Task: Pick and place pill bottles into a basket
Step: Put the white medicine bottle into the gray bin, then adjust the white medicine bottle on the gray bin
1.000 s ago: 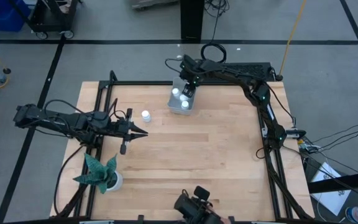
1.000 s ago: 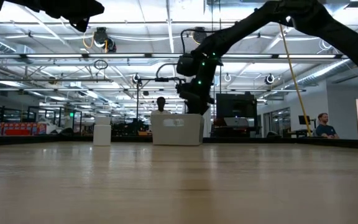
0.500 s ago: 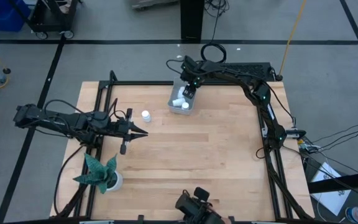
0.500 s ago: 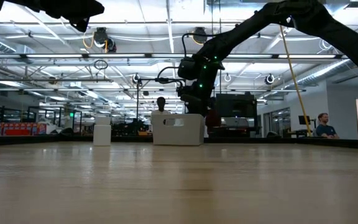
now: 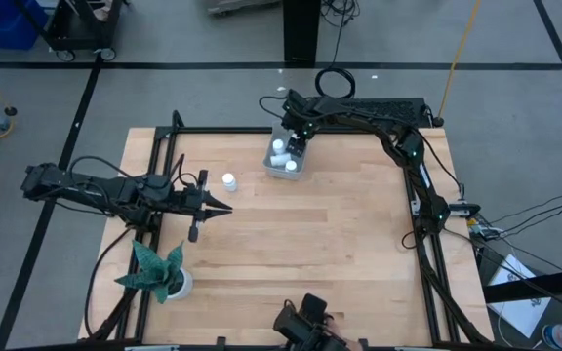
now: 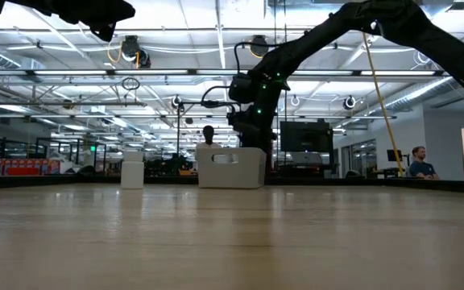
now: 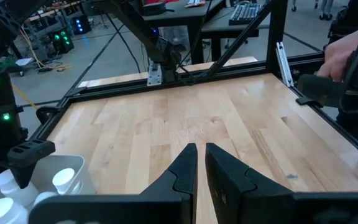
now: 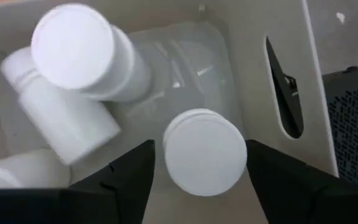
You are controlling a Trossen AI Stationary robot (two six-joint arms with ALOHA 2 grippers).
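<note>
The pale grey-blue basket (image 5: 283, 156) stands at the table's far middle and holds several white pill bottles (image 8: 79, 56). One of them stands upright (image 8: 204, 152), and others lean on each other. My right gripper (image 5: 299, 142) hovers over the basket, open, with a finger on either side of the upright bottle's cap (image 8: 205, 149). One more bottle (image 5: 229, 181) stands alone on the table to the basket's left. My left gripper (image 5: 219, 207) is shut and empty, near that lone bottle on its near side.
A green plant in a white pot (image 5: 161, 273) stands at the near left corner. A black ridged box (image 5: 383, 104) lies beyond the table's far edge. A black metal frame (image 5: 427, 224) runs along the table's sides. A person (image 6: 418, 162) sits in the room behind.
My right gripper has stayed over the basket, shifting only slightly. The bottles inside the basket have shifted, and one now leans over.
</note>
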